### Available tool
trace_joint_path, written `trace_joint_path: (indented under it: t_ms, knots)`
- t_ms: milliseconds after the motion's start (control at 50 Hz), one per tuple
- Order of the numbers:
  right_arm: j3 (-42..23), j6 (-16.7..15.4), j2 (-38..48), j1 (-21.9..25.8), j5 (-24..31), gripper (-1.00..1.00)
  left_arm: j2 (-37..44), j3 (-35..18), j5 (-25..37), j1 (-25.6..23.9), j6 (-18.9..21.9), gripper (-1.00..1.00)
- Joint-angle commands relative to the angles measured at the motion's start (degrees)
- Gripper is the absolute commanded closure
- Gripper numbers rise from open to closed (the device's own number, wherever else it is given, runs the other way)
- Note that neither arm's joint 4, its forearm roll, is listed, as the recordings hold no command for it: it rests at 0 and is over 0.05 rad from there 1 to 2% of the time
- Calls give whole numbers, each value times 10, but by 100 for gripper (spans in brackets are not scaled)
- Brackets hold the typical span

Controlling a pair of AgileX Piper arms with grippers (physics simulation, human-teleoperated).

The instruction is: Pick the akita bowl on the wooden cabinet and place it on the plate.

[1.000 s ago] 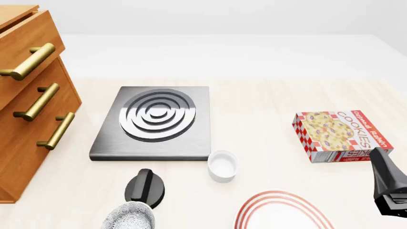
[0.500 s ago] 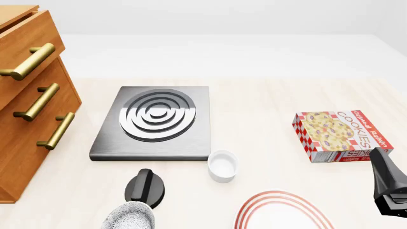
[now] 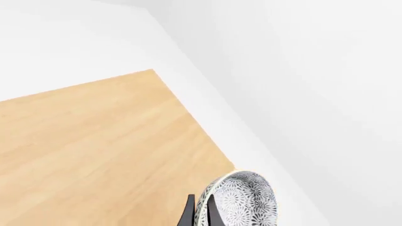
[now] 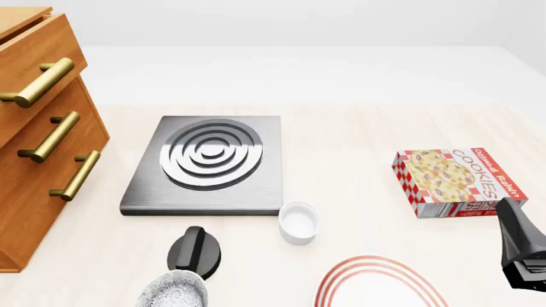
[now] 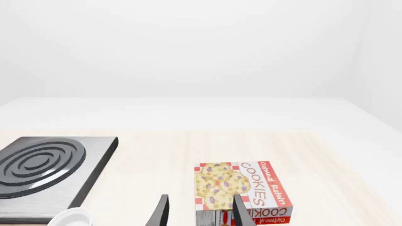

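Note:
The akita bowl (image 4: 173, 291), white with a dark speckled pattern, is on top of the wooden cabinet, out of the front view. My left gripper (image 4: 189, 272) is shut on the bowl's rim. In the left wrist view the two dark fingers (image 3: 188, 215) pinch the rim of the bowl (image 3: 244, 201), one on each side of the wall. The wooden cabinet (image 4: 34, 137) stands at the far left. The plate (image 4: 375, 284), white with red rings, lies at the bottom edge, right of another bowl and partly cut off. My right gripper (image 5: 199, 213) is open and holds nothing.
A grey stove (image 4: 209, 163) with silver rings sits mid-table. In front of it stands a small white ramekin (image 4: 298, 222). A cookie box (image 4: 456, 181) lies at the right, just beyond the right gripper (image 4: 522, 252). An orange-brown wood surface (image 3: 94, 150) fills the left wrist view beyond the bowl.

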Motion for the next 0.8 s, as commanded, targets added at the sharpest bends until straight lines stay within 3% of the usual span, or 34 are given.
trace_joint_path:
  t_ms: [20,800]
  knots:
    - [0,0,0,0,0,-100,-9,8,-4,-38,-5,100]
    - [0,0,0,0,0,-100,-22,27,6,-146,17,100]
